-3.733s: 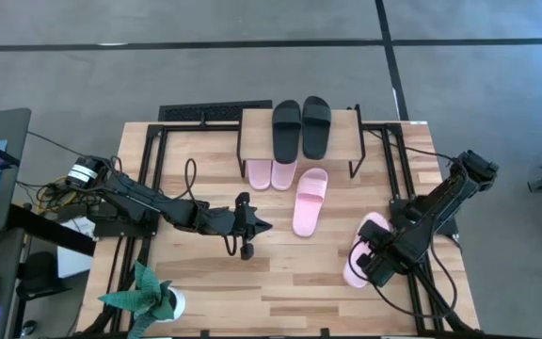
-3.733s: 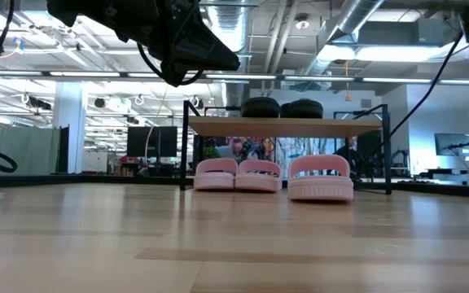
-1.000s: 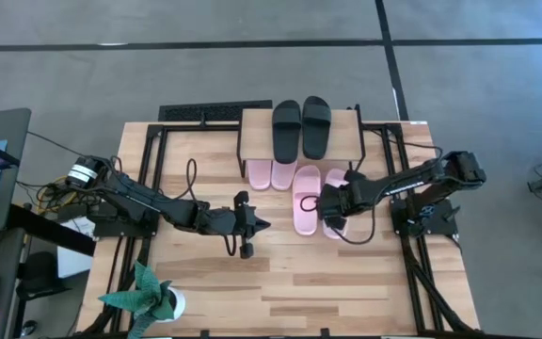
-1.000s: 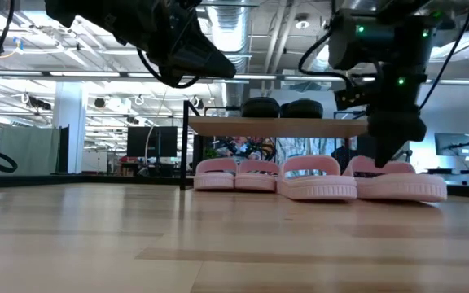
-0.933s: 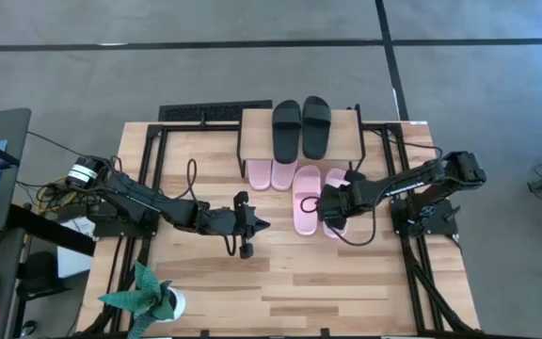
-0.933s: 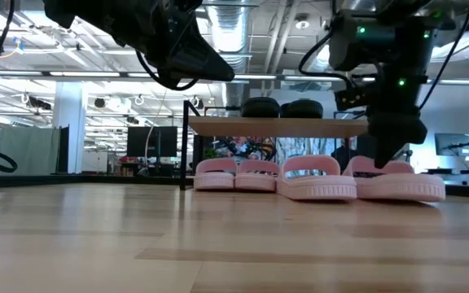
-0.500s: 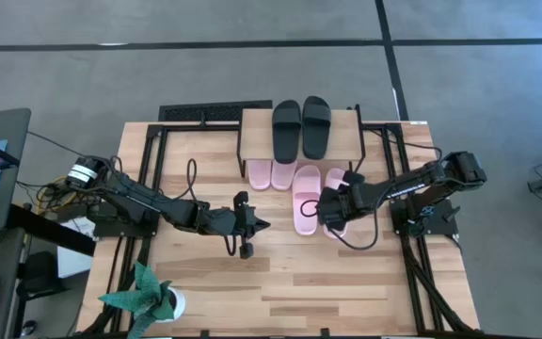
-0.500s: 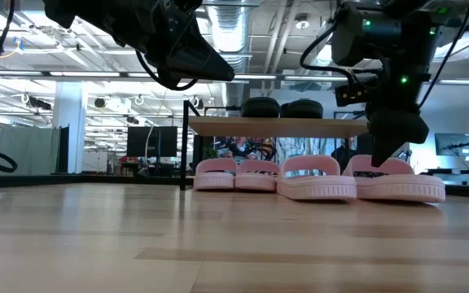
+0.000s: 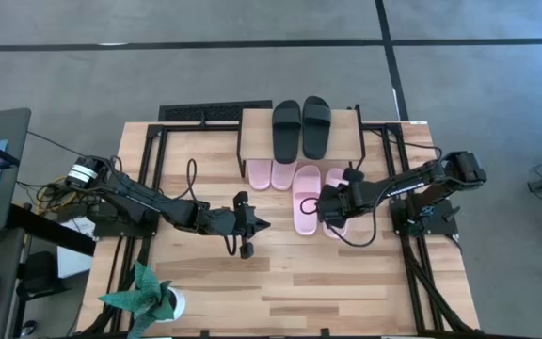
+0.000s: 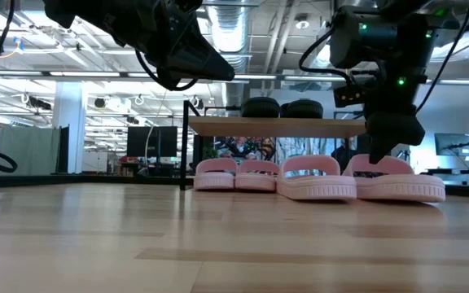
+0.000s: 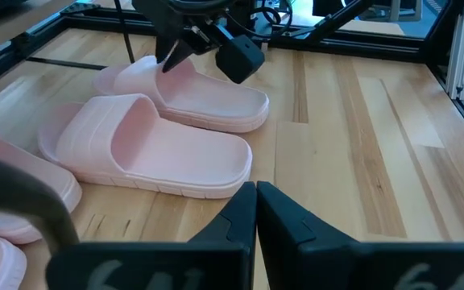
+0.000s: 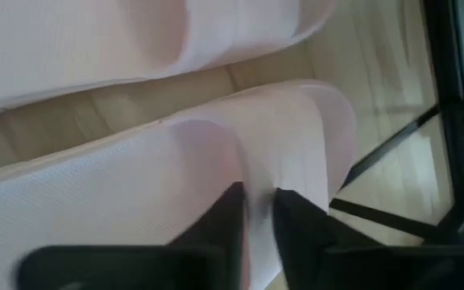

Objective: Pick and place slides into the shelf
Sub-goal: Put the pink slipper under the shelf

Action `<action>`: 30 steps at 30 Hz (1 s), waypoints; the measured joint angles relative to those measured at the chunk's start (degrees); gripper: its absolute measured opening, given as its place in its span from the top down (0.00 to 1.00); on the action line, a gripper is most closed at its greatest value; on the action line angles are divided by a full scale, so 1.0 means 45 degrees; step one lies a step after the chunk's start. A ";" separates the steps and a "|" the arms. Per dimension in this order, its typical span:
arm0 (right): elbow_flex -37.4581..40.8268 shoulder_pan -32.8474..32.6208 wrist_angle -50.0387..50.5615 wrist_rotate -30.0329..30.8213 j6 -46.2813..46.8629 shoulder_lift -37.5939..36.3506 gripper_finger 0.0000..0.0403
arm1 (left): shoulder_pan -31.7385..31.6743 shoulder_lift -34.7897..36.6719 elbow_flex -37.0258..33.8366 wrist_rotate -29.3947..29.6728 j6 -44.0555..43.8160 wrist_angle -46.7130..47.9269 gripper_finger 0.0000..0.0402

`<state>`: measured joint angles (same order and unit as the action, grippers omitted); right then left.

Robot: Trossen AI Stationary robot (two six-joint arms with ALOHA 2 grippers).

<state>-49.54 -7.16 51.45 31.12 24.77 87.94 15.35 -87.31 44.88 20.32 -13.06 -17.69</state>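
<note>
The shelf (image 9: 346, 132) stands at the table's far middle with a black pair of slides (image 9: 301, 127) on its plank. Two pink slides (image 9: 271, 174) lie under it. In front of it lie a third pink slide (image 9: 309, 200) and, right of that, a fourth (image 10: 397, 185), flat on its sole. My right gripper (image 9: 327, 205) reaches down onto the fourth and is shut on it. My left gripper (image 9: 266, 224) hovers shut above the table's middle, left of the slides, touching nothing. My right gripper pinches the edge of the fourth pink slide's strap (image 12: 256, 189) between its two fingers (image 12: 225, 217). It slants down onto the strap from the table's right side. The slide lies level with its sole on the table beside the third slide.
A small potted plant (image 9: 149, 297) stands at the near left corner. A black bar (image 9: 200, 113) lies at the far edge, left of the shelf. Black frame rails (image 9: 149, 160) run along both sides of the table. Bare wood (image 9: 299, 282) stretches across the near half.
My right gripper has stayed over the fourth pink slide and has rolled a little at the wrist. The slide has moved to its place beside the third slide. A few seconds before, that gripper was at the near right with this slide.
</note>
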 joint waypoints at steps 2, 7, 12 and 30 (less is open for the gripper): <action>0.0000 -0.0054 -0.0145 -0.0145 -0.0409 0.0000 0.96 | -0.0005 0.0000 0.0000 0.0000 -0.0005 0.0000 1.00; 0.0000 -0.0155 -0.0334 -0.0183 -0.0551 0.0000 0.97 | 0.0000 0.0000 0.0000 0.0000 -0.0005 0.0000 1.00; 0.0000 -0.0227 -0.0418 -0.0188 -0.0534 0.0000 0.99 | -0.0001 0.0004 0.0000 0.0000 0.0008 0.0000 1.00; 0.0000 -0.0272 -0.0735 0.0103 -0.0554 0.0000 1.00 | -0.0005 0.0002 0.0005 0.0009 0.0089 0.0034 1.00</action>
<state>-49.54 -8.38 48.14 31.59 22.27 87.94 15.33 -87.30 44.91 20.36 -12.66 -17.54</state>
